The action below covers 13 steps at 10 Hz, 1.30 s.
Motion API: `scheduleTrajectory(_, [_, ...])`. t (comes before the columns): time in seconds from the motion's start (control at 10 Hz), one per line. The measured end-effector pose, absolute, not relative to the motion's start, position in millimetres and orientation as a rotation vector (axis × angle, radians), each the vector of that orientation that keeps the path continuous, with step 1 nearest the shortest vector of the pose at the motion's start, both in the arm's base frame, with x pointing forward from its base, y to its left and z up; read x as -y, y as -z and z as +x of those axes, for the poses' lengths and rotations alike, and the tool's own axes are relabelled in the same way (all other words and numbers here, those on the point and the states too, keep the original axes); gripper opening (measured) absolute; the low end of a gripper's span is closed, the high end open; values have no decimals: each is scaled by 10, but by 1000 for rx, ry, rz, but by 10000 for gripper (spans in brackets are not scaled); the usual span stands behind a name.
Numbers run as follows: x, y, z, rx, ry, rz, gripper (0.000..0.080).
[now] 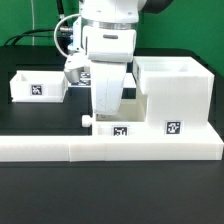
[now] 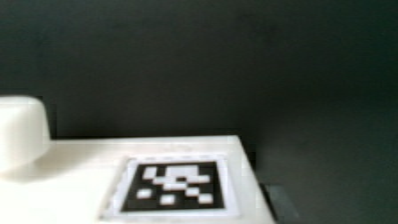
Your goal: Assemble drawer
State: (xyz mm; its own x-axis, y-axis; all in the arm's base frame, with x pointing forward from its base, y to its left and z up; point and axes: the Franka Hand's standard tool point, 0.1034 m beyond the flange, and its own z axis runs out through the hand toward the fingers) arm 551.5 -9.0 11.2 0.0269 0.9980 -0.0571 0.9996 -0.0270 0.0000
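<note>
In the exterior view my gripper is lowered onto a small white tray with a round knob and a tag. The tray lies by the front border wall, just left of the tall white housing. The gripper's body hides its fingertips, so I cannot tell whether they hold the tray. A second tagged tray sits at the exterior view's left. The wrist view shows a white tagged surface very close. It also shows a rounded white shape that I cannot identify and no clear fingertips.
The long low white L-shaped border wall runs along the front, with the housing and the middle tray close behind it. Black table lies in front of it. Cables hang behind the arm.
</note>
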Motion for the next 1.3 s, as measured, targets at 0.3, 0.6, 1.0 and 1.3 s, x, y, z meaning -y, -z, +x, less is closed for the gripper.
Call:
scheduleTrajectory(0.3, [-9,-114,5533,-2215,71,2158,42])
scheduleTrajectory(0.6, [-15,-109,5541,-2223,72,2140,42])
scheduleTrajectory(1.0, [-20,-129,5538,-2216,88,2157,265])
scheduleTrajectory(1.3, [-23,-347,5629,-2205,130,2178,574])
